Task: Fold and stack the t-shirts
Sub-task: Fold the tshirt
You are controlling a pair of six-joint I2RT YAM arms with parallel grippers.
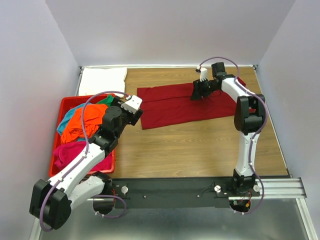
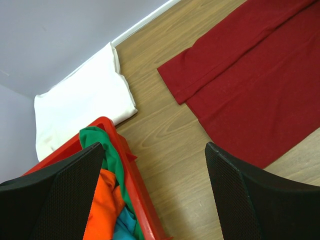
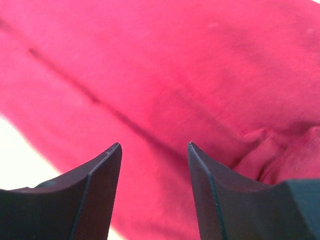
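The dark red t-shirt (image 1: 175, 107) lies flat on the counter (image 1: 200, 140), toward its far right, with one long strip folded over. The right fingers (image 3: 100, 185) stand parted just above the shirt's middle, pinching nothing. The left fingers (image 2: 65, 195) are spread wide over the red bin (image 2: 146, 210), which holds the orange t-shirt (image 1: 82, 122). The white t-shirt (image 1: 102, 80) lies folded in the far left corner.

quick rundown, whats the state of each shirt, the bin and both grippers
dark red cotton t-shirt: spread flat, one long edge folded over
white cotton t-shirt: folded, far left corner
red plastic bin: heaped with shirts
orange t-shirt, magenta pink t-shirt, teal t-shirt, green t-shirt: crumpled, unfolded, in the bin
left gripper: open, empty, above the bin's edge
right gripper: open, empty, low over the dark red t-shirt
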